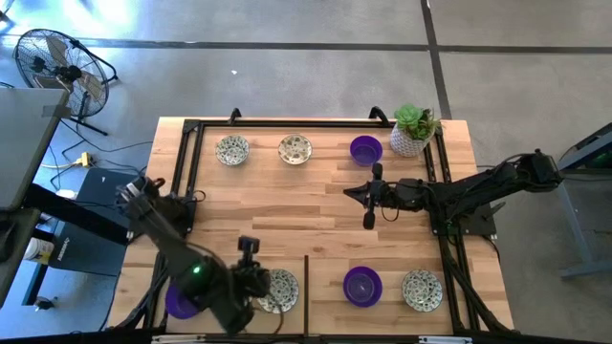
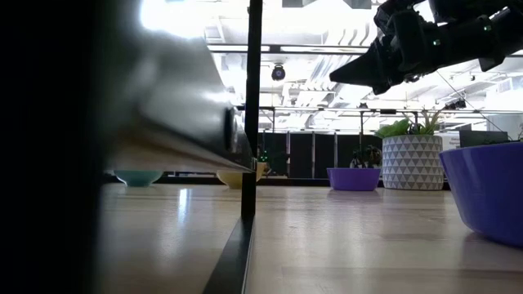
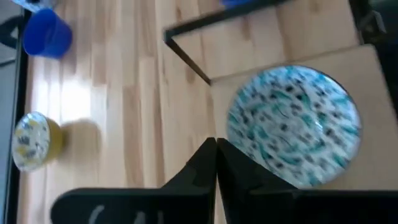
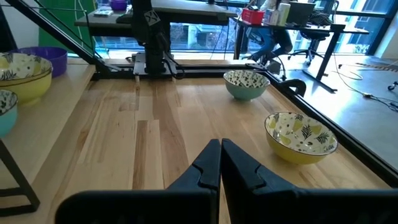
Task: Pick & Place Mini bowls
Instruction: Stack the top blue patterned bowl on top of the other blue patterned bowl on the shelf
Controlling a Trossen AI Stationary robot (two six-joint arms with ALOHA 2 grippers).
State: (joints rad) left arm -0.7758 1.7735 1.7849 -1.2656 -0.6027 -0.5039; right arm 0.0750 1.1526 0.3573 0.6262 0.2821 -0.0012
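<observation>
Seven mini bowls show in the high view. The far row has two patterned bowls [image 1: 232, 150] [image 1: 295, 149] and a purple one [image 1: 365, 150]. The near row has a purple bowl [image 1: 177, 302] half hidden under my left arm, a patterned bowl [image 1: 280, 290], a purple bowl [image 1: 362, 286] and a patterned bowl [image 1: 422, 290]. My left gripper [image 1: 262, 283] [image 3: 216, 144] is shut, over the left edge of the near patterned bowl [image 3: 293, 124]. My right gripper [image 1: 348, 191] [image 4: 220, 144] is shut and hangs in the air over mid-table, pointing left, high in the low view [image 2: 347, 75]. My left gripper's shut fingertips [image 3: 208, 152] come from above and show by the rim of the near patterned bowl in the picture. I cannot tell how high they are or whether they touch it.
A white pot with a green plant [image 1: 413, 130] stands at the far right corner. A black frame [image 1: 191, 129] runs along the table's edges, and a thin black bar [image 1: 306, 291] stands at the near edge between the bowls. Bare wood [image 1: 287, 205] lies in mid-table.
</observation>
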